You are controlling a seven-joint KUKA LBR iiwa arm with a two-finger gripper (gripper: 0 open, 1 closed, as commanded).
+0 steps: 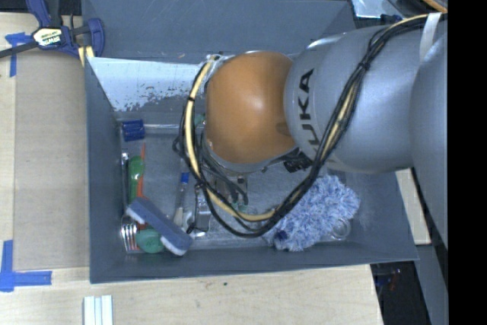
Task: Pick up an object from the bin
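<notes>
The pincer (pixel 198 215) hangs low over the floor of the bin (pixel 221 15), at about seven o'clock from the bin's middle. It cannot be told how wide it stands or whether it has hold of anything. Above it sits the orange wrist cover (pixel 243 106), looped by black and yellow cables (pixel 228 211). The silver arm (pixel 365 103) comes in from three o'clock, bent steeply down. At eight o'clock from the pincer lies a grey-blue bar (pixel 157 224), with a green piece (pixel 150 242) touching it. A fluffy blue-and-white cloth (pixel 319 211) lies at three o'clock, and a small blue block (pixel 133 130) at ten.
</notes>
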